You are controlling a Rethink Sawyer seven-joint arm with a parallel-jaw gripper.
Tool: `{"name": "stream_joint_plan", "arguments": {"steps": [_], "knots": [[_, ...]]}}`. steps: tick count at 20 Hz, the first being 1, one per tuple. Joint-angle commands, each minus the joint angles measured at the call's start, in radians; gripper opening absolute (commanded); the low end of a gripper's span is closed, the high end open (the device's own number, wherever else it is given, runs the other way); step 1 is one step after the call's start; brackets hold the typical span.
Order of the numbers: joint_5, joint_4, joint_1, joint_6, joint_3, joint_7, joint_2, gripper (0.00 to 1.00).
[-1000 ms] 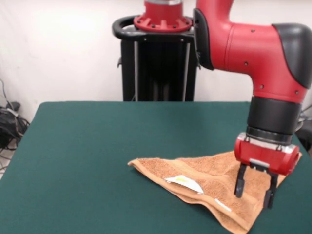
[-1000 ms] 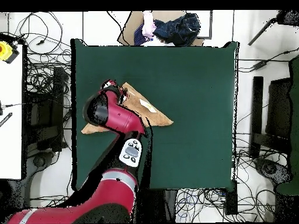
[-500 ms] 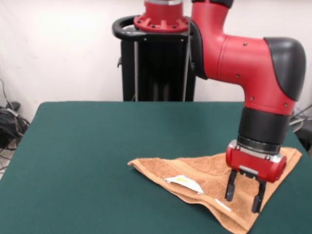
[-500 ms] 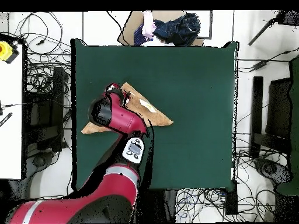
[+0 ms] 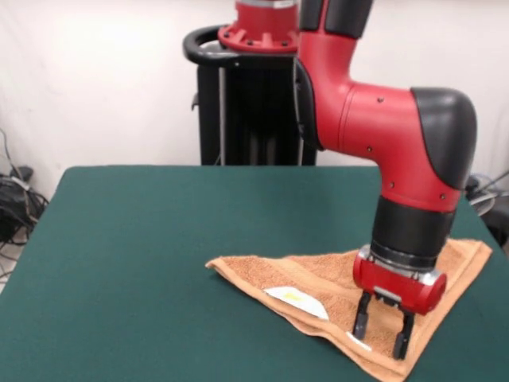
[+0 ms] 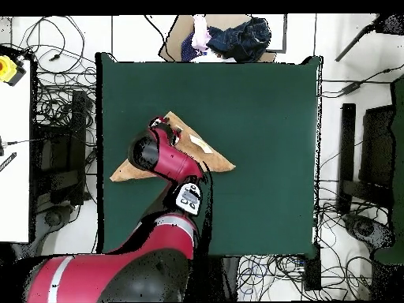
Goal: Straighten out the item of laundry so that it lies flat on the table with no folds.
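One folded orange towel (image 5: 334,288) lies triangular on the counter (image 5: 159,255); claw (image 5: 382,333) spread above its five-o'clock corner.

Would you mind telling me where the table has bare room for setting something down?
In the front view, the table is bare left of the towel and behind it to the far edge. It is crowded at the near right, where the open gripper hangs over the towel.

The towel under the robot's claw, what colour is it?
Light orange towel, with a small white label; clearest in the front view.
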Motion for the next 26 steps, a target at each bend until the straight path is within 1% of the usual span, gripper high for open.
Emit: {"name": "stream_joint_plan", "arguments": {"steps": [1,9,13,16,17,20,22,23,26], "knots": [[0.0,-0.038,-0.015,-0.056,0.142,0.207,0.078,1.0],[0.001,-0.073,-0.019,-0.077,0.151,0.207,0.113,1.0],[0.008,-0.096,-0.009,-0.073,0.137,0.196,0.134,1.0],[0.0,-0.097,-0.015,-0.078,0.147,0.198,0.137,1.0],[0.0,-0.097,-0.012,-0.087,0.144,0.201,0.139,0.0],[0.013,-0.094,-0.006,-0.092,0.137,0.213,0.14,0.0],[0.019,-0.097,-0.004,-0.059,0.133,0.198,0.138,0.0],[0.02,-0.097,-0.006,-0.036,0.135,0.192,0.133,0.0],[0.014,-0.07,-0.01,-0.028,0.146,0.202,0.105,0.0]]}}
